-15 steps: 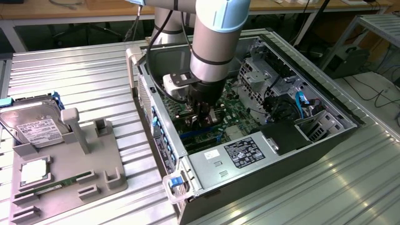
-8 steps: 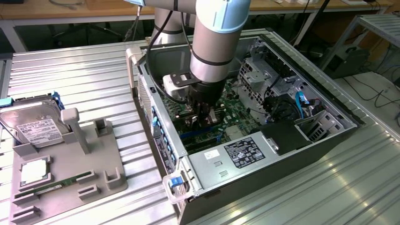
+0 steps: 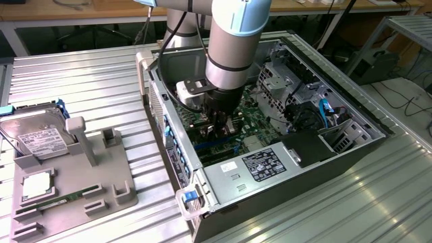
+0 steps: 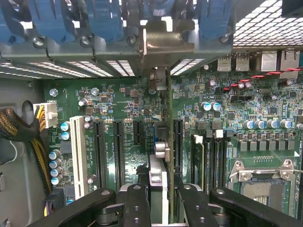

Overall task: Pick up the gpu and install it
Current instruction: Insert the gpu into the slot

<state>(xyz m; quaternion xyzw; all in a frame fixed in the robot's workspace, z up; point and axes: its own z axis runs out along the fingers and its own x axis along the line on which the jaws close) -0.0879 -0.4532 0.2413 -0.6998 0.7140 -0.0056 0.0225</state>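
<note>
Holding gpu (image 4: pixel 161 156) edge-on inside case (image 3: pixel 229 174).
Claw (image 4: pixel 158 203) clenching it, card running toward 12 o'clock over motherboard (image 4: pixel 118 99) slots.

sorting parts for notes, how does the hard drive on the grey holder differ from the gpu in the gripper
The hard drive is silver with a white label and leans in the grey holder outside the computer case; the gpu is seen edge-on, standing upright over the green motherboard inside the case. The hard drive sits free of the arm, while the gpu is clamped in the gripper. Both are flat computer parts.
</note>
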